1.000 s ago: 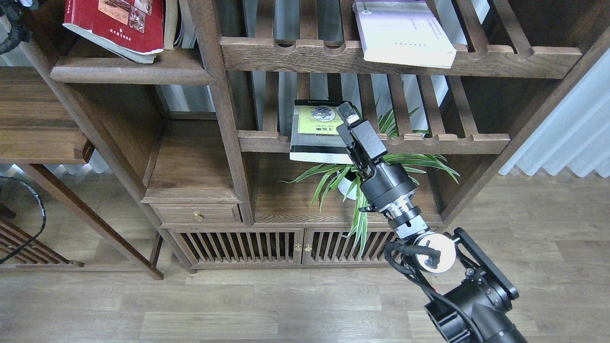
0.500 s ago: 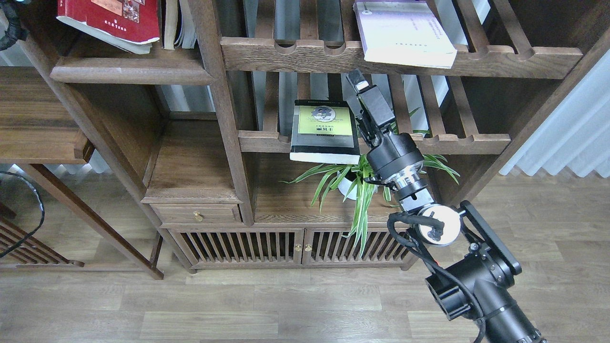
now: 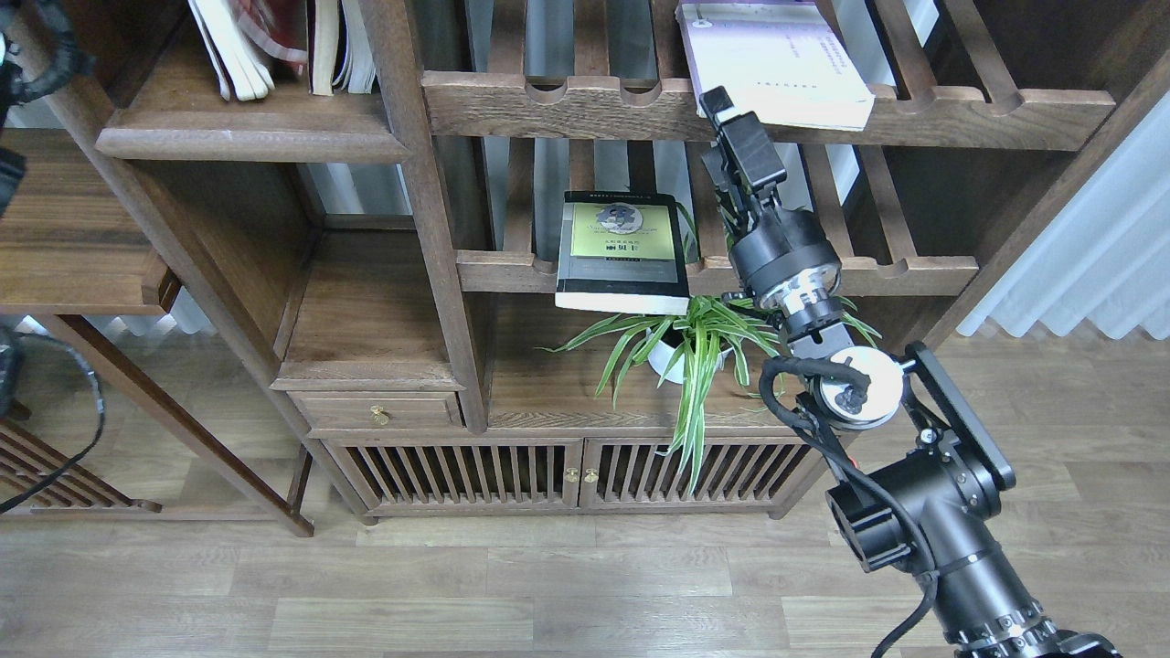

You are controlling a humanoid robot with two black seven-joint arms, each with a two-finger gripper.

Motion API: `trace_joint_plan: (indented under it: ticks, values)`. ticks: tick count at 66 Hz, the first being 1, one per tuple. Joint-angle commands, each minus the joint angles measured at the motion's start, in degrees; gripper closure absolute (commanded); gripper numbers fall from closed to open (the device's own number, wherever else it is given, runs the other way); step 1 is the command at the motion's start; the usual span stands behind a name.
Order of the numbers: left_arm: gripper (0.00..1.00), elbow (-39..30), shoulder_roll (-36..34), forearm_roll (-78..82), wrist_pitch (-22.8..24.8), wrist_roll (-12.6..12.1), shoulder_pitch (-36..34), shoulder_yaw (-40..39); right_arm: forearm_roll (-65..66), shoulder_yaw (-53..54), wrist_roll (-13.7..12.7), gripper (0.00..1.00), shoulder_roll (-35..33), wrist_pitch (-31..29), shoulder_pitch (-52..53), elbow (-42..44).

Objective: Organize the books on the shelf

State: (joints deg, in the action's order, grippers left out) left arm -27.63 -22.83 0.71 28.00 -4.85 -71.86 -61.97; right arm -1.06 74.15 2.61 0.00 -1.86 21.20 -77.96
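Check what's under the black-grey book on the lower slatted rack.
The black-grey book lies flat on the slatted rack, its front edge overhanging the rail. Below it sits a potted plant; the book covers the slats beneath it.

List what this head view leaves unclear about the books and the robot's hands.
- Red book: motion-blurred and cut by the top edge; cover unreadable.
- White/pale-lilac book: far end cut by the top edge.
- Right hand: seen end-on and dark; open or shut unclear.
- Left hand: outside the frame; only cabling at the left edge.
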Motion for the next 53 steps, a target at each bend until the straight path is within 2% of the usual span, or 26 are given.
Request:
trace_joint_plan:
  ticks: [1,16,26,37,50,51,53]
  values:
    - [0.0,-4.6,-0.4,-2.6,0.0,-0.2,5.9,0.0,0.0,-0.2,0.0,0.05,0.0,0.3,0.2,0.0]
    - [0.0,-19.1,-1.7,-4.1,0.0,-0.7,22.9,-0.1,0.0,-0.1,0.0,0.05,0.0,2.5,1.0,0.0]
    - [0.0,-24.0,-1.8,-4.1,0.0,-1.0,31.0,0.1,0.1,0.1,0.0,0.05,0.0,3.1,1.7,0.4]
    - [0.0,-26.3,-1.7,-4.1,0.0,-1.1,34.1,0.2,0.0,2.9,1.9,0.06,0.0,3.1,2.4,0.6]
    - [0.0,-26.3,-1.7,-4.0,0.0,-1.2,34.5,0.3,-0.3,5.0,2.0,0.07,0.0,3.1,2.4,0.4]
    - [0.0,-26.5,-1.7,-4.1,0.0,-1.1,34.5,0.1,-0.3,5.0,2.0,0.12,0.0,3.0,2.3,0.4]
    - [0.0,-26.6,-1.7,-4.1,0.0,-1.1,34.5,0.1,-0.4,5.0,2.0,0.13,0.0,3.0,2.3,0.3]
